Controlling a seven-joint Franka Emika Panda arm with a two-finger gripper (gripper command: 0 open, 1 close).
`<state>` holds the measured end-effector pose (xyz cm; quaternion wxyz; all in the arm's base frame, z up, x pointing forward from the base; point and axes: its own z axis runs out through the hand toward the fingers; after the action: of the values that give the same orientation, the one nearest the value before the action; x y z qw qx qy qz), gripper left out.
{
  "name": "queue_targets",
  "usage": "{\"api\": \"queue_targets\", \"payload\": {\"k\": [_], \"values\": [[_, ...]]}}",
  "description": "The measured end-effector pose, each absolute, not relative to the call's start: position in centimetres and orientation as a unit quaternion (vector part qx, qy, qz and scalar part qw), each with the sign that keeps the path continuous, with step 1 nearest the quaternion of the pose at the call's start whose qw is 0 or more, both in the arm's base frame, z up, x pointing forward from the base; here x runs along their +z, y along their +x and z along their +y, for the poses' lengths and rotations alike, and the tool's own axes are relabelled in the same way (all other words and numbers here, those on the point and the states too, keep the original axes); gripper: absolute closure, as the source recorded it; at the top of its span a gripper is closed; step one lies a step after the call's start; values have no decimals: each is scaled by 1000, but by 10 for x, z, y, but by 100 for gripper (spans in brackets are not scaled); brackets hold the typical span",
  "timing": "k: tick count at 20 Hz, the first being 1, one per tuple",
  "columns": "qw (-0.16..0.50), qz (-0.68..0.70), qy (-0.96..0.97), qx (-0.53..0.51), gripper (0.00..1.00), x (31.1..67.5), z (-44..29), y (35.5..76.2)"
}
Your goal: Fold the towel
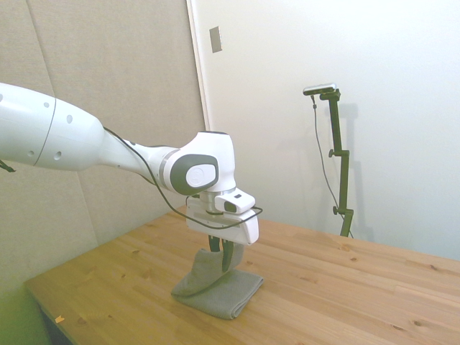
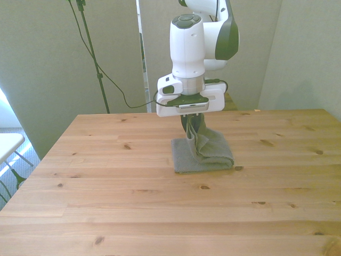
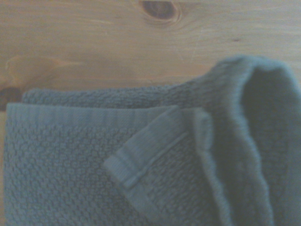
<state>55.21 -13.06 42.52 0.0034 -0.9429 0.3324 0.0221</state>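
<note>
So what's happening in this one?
The white Franka arm's gripper is shut on a raised part of the grey towel, holding it up above the rest of the cloth, which lies flat on the wooden table. The fold is only partly done: the lifted flap has not yet been laid down.

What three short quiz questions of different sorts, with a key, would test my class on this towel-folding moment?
1. True or false: the towel lies fully flat on the table.
2. What holds the towel's lifted edge: A) a person's hand, B) the gripper, C) nothing?
3. Fill in: the towel's colour is ____.

Key: 1 false, one edge is raised; 2 B; 3 grey.
</note>
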Motion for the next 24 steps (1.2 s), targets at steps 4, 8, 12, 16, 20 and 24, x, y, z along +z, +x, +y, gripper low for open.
{"api": "queue_targets", "payload": {"k": [4,8,12,16,20,24], "values": [[10,240,-970,20,0,425,-145,548],[52,155,-986,19,0,430,-152,537],[72,55,-996,20,0,456,-142,494],[75,0,-997,-11,0,487,-137,437],[69,50,-996,0,0,492,-126,406],[56,152,-986,26,0,480,-95,405]]}}
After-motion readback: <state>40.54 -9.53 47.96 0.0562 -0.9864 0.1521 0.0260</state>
